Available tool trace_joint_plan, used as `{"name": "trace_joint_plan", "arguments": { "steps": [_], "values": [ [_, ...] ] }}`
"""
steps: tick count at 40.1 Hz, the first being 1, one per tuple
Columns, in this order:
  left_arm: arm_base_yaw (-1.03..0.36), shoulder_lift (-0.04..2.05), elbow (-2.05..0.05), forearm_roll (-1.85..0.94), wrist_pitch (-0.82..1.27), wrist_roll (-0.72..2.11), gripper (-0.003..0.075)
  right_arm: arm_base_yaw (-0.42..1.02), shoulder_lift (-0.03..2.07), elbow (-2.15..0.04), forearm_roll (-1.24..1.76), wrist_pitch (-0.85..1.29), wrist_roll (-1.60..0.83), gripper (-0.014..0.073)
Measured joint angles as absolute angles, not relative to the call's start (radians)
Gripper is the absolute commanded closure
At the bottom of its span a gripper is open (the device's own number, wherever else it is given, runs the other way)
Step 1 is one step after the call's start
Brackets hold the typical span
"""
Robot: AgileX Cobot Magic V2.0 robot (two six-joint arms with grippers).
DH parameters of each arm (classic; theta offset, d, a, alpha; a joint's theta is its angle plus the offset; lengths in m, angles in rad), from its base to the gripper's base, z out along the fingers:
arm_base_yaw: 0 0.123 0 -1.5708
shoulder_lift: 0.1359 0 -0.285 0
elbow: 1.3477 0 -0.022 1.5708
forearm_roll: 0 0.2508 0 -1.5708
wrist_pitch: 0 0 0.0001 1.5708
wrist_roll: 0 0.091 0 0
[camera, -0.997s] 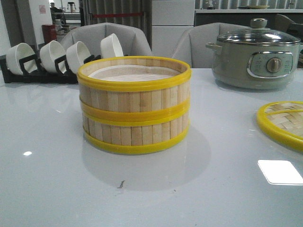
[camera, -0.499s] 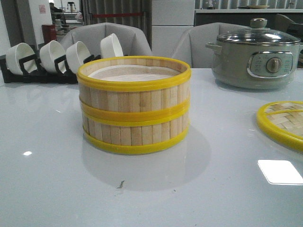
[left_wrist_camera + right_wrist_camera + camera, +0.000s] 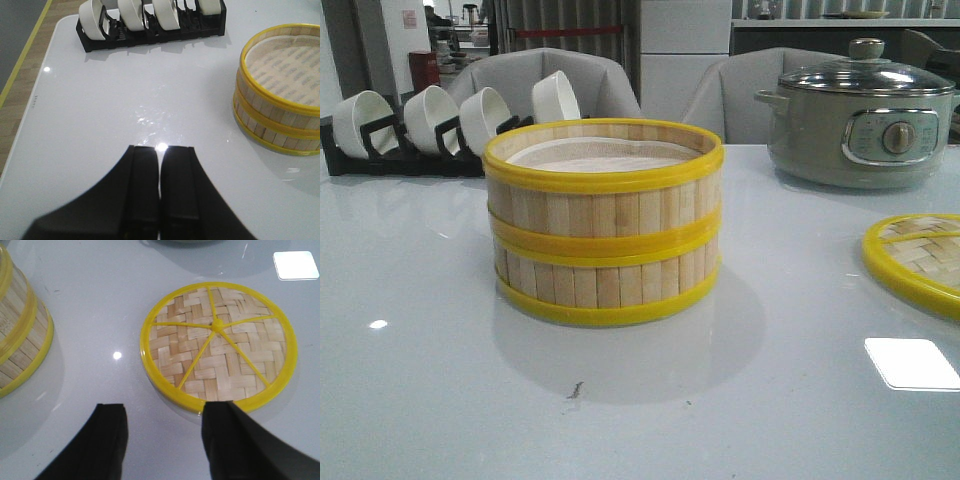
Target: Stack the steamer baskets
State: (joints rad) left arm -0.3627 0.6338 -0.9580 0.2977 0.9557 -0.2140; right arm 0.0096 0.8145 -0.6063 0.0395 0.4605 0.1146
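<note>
Two steamer baskets (image 3: 604, 220) stand stacked one on the other in the middle of the white table, bamboo slats with yellow rims and a pale liner inside the top one. They also show in the left wrist view as steamer baskets (image 3: 280, 95) and in the right wrist view as steamer baskets (image 3: 20, 335). The woven yellow-rimmed lid (image 3: 218, 345) lies flat on the table to the right, seen as the lid (image 3: 920, 258) at the front view's edge. My left gripper (image 3: 160, 150) is shut with nothing in it, apart from the stack. My right gripper (image 3: 162, 412) is open just short of the lid's rim.
A black rack of white bowls (image 3: 430, 125) stands at the back left, also seen as the rack (image 3: 150, 22). A grey-green electric pot (image 3: 860, 115) with a glass lid stands at the back right. The table's edge (image 3: 30, 100) and wooden floor lie beyond the left gripper.
</note>
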Motion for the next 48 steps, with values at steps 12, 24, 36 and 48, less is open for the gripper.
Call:
{"name": "trace_joint_plan", "arguments": {
  "steps": [12, 24, 36, 48],
  "values": [
    [-0.363, 0.634, -0.958, 0.298, 0.958, -0.214, 0.0628, 0.010, 0.814, -0.606, 0.040, 0.461, 0.115, 0.0171],
    [-0.363, 0.634, -0.958, 0.298, 0.958, -0.214, 0.0628, 0.010, 0.814, -0.606, 0.040, 0.461, 0.115, 0.0171],
    [-0.363, 0.634, -0.958, 0.298, 0.958, -0.214, 0.0628, 0.010, 0.814, -0.606, 0.042, 0.448, 0.115, 0.0171],
    [-0.363, 0.634, -0.958, 0.298, 0.958, -0.214, 0.0628, 0.010, 0.814, -0.606, 0.059, 0.426, 0.115, 0.0171]
  ]
}}
